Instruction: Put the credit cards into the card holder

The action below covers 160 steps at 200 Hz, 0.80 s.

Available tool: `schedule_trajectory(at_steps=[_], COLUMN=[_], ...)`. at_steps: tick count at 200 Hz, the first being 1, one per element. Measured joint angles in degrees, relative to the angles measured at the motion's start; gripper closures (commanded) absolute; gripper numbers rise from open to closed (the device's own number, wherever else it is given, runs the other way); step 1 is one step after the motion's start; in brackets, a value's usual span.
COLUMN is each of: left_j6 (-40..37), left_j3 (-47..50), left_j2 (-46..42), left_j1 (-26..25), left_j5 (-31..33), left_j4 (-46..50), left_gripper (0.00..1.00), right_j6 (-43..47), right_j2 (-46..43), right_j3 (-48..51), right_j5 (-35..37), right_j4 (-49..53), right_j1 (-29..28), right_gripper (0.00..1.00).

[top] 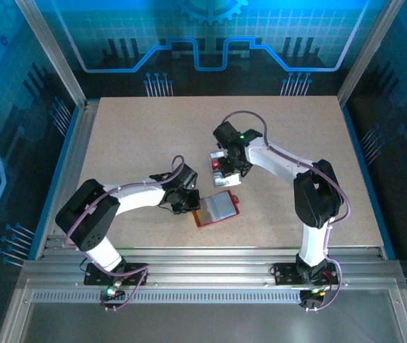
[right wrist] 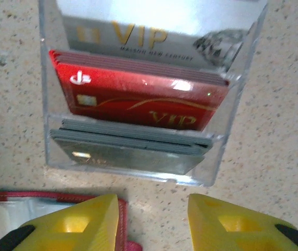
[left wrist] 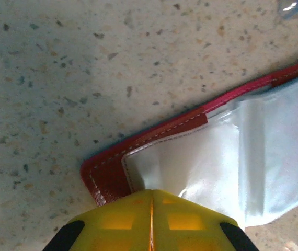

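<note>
The left fingers (left wrist: 151, 217) are pressed together right at the corner of the open red wallet (left wrist: 110, 175), over its pale plastic sleeve; whether they pinch the sleeve cannot be told. The right fingers (right wrist: 94, 222) are spread, with bare speckled surface (right wrist: 274, 130) between them. Just beyond their tips is a clear stand (right wrist: 219, 157) holding the cards (right wrist: 138, 102) in three steps: a dark grey stack in front, a red stack behind it and a pale one at the back. A red edge of the wallet lies by the left-hand fingertip. The overhead camera adds the layout: the wallet (top: 218, 209) lies open between the arms, with the stand (top: 221, 163) just beyond it.
</note>
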State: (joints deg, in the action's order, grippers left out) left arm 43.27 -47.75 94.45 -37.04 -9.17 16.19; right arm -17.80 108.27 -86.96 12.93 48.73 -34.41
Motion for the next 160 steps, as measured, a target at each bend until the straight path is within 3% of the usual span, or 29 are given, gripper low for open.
schedule_trajectory(at_steps=[63,109,160], left_j6=[-1.9,-3.26,-3.37], left_j3=[-1.18,-2.38,-2.49], left_j2=[1.05,1.51,1.36], left_j1=[0.02,0.26,0.79], left_j5=[0.96,2.38,2.51], left_j4=[0.02,0.5,1.22], left_gripper=[0.93,0.93,0.93], right_j6=[0.04,-3.19,-6.6], right_j2=[1.86,1.86,1.86], right_j3=[-2.38,1.97,5.11], right_j5=[-0.48,-9.01,-19.06], right_j4=[-0.13,-3.82,-8.72], right_j1=[3.87,9.44,9.33], right_gripper=[0.5,0.45,0.46])
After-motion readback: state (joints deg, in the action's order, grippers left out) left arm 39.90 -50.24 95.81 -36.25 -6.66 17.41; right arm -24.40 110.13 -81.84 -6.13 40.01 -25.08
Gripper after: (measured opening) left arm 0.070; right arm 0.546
